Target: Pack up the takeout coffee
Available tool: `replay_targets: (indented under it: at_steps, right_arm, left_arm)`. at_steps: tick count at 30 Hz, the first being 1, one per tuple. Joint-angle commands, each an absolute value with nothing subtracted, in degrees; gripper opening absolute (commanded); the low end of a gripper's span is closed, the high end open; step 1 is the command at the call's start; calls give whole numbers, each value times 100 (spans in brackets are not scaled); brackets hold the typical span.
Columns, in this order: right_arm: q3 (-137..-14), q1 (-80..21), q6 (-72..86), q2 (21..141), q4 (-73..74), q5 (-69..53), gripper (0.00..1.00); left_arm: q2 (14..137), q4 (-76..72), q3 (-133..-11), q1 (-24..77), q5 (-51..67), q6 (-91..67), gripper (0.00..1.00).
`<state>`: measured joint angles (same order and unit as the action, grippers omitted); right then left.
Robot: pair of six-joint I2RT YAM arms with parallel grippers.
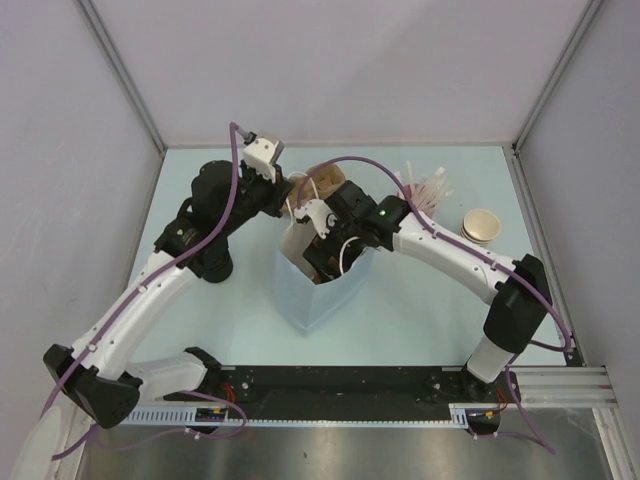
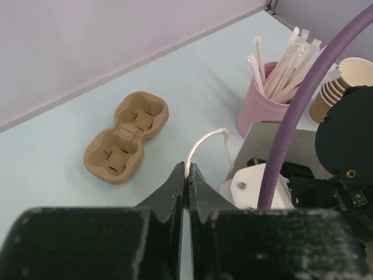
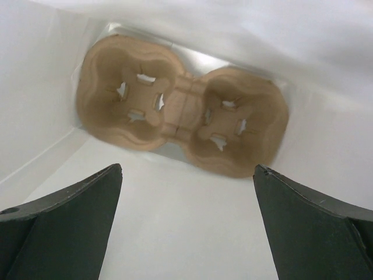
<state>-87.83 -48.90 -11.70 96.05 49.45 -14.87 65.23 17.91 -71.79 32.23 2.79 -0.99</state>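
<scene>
takeout coffee: the single lidded cup stands on the worktop at left, partly hidden under the left arm's wrist. pulp cup carrier [image 3: 180, 111] lies flat on the floor of the white paper bag [image 1: 303, 300], wells up, evidently to seat the cup. right end effector [image 3: 186, 175] hangs inside the bag above it, fingers wide apart, holding nothing. left end effector [image 2: 186, 173] is pinched together on the bag's cord handle [image 2: 210, 139], judged to hold the mouth open. second carrier [image 2: 125, 140], pink cup of straws [image 2: 262, 111] and stack of tan cups [image 2: 335, 93] stand on the worktop [image 2: 192, 76] beyond.
</scene>
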Motion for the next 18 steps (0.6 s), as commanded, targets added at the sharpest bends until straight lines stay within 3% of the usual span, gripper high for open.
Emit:
replay_targets:
  at_steps: [1, 18]
  right_arm:
    - [-9114, -4913, -1266, 9220, 5010, -1617, 100]
    - [-9167, -4904, -1274, 9255, 4966, -1397, 100]
  left_arm:
    - [6284, 1380, -7067, 3208, 158, -18, 8]
    - [6144, 1178, -6750, 3164, 211, -18, 5]
